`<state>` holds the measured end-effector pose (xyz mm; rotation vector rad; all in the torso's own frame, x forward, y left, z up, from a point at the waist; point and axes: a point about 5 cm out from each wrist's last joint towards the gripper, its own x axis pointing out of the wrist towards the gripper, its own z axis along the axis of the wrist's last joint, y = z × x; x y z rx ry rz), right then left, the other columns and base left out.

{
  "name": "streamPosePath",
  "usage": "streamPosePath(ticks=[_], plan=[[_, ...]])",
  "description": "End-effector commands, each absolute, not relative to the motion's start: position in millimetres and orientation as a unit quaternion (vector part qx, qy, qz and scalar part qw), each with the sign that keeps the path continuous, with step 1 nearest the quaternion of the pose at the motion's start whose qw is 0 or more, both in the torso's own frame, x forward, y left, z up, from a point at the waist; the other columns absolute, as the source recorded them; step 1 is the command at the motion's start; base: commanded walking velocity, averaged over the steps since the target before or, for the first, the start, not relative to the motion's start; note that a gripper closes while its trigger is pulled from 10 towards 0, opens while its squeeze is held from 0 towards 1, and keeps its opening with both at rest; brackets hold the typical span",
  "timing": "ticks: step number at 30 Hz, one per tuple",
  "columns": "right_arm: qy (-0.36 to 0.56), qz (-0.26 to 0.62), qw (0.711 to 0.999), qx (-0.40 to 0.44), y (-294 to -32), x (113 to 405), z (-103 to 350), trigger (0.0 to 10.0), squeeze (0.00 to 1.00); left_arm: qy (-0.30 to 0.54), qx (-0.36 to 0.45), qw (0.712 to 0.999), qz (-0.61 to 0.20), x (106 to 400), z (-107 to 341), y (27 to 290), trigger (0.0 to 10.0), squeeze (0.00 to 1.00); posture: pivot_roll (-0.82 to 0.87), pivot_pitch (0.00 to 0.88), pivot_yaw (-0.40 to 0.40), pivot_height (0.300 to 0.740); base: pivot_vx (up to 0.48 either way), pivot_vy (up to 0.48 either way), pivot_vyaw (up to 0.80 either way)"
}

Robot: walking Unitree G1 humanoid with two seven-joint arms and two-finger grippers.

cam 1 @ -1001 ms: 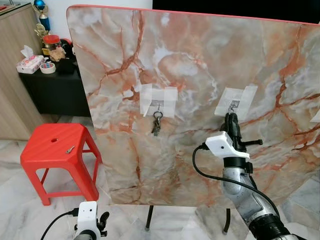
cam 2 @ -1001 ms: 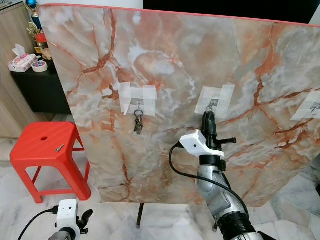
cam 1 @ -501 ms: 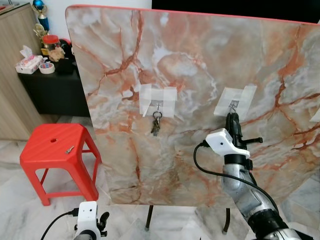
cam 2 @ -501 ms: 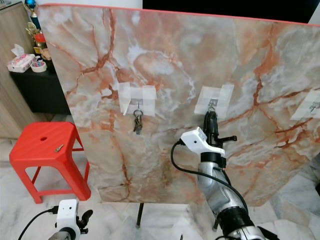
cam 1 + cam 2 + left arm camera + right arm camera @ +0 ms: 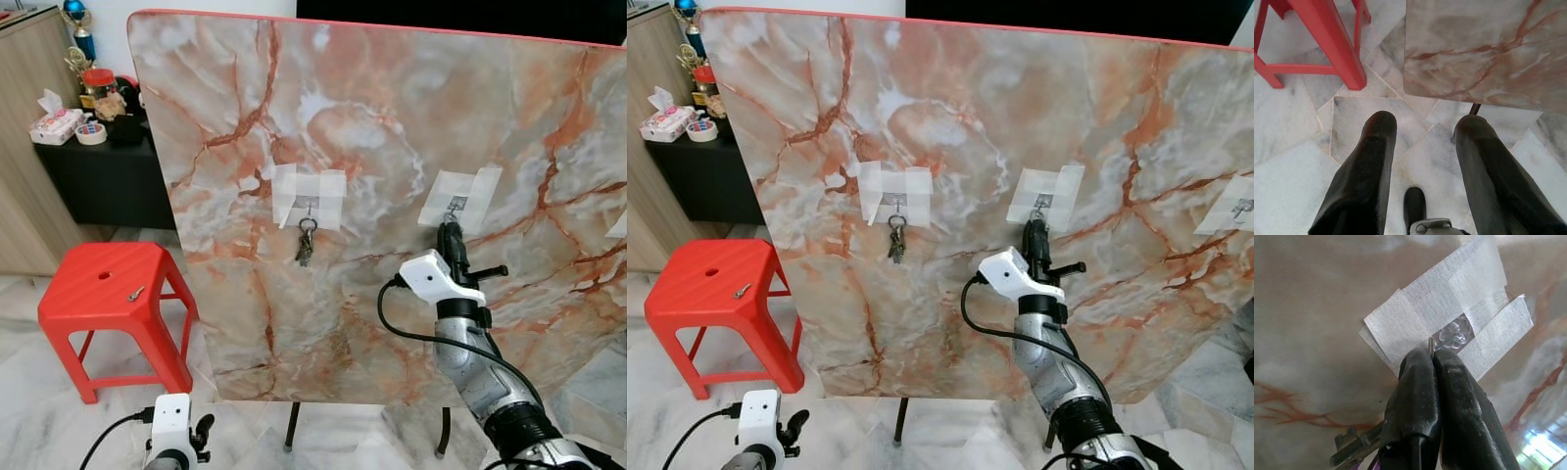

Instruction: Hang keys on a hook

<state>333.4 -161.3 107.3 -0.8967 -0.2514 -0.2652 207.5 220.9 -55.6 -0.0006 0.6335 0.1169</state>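
Evidently the right gripper (image 5: pixel 1431 363) was raised against the upright marble board (image 5: pixel 392 117), jaws pinched on a key ring (image 5: pixel 1429 345) just below the taped hook (image 5: pixel 1453 331); keys (image 5: pixel 1352 444) dangled beneath. Left gripper (image 5: pixel 1422 142) hung idle, jaws wide. Another bunch (image 5: pixel 306 247) occupied the neighbouring hook (image 5: pixel 308 207).

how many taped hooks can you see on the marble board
3: the left hook holding a key bunch, the middle hook just above the right end effector, and the right hook at the frame edge. More may lie beyond.
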Motion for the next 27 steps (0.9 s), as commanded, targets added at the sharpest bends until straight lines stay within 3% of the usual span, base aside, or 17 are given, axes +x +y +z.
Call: streamPosePath(ticks=[1,19,20,21,22,27], plan=[[-0.127,-0.120,0.883,-0.436,-161.7,338.3,113.5,10.0,0.00,0.321,-0.007,0.946,0.051,206.4,-58.0,216.9,10.0,0.00,0.08,0.000,-0.083,0.740,0.000,0.000,0.00],[-0.109,-0.078,0.897,-0.421,-157.6,342.7,110.1,10.0,0.00,0.324,-0.009,0.945,0.051,206.1,-58.7,215.9,10.0,0.00,0.08,0.000,-0.085,0.740,0.000,0.000,0.00],[-0.110,-0.076,0.898,-0.419,-157.3,342.6,110.1,10.0,0.16,0.324,-0.009,0.945,0.051,206.1,-58.7,215.9,10.0,0.00,0.08,0.000,-0.085,0.740,0.000,0.000,0.00],[-0.110,-0.074,0.899,-0.418,-157.2,342.5,110.2,10.0,0.16,0.324,-0.009,0.945,0.051,206.0,-58.8,215.8,10.0,0.00,0.08,0.000,-0.085,0.740,0.000,0.000,0.00],[-0.111,-0.073,0.899,-0.416,-156.8,342.4,110.3,10.0,1.00,0.324,-0.010,0.944,0.052,205.9,-58.9,215.8,10.0,0.00,0.08,0.000,-0.085,0.740,0.000,0.000,0.00],[-0.120,-0.071,0.897,-0.419,-154.9,342.0,111.7,10.0,1.00,0.326,-0.011,0.944,0.052,205.2,-59.5,215.3,10.0,0.00,0.08,0.000,-0.085,0.740,0.000,0.000,0.00]])
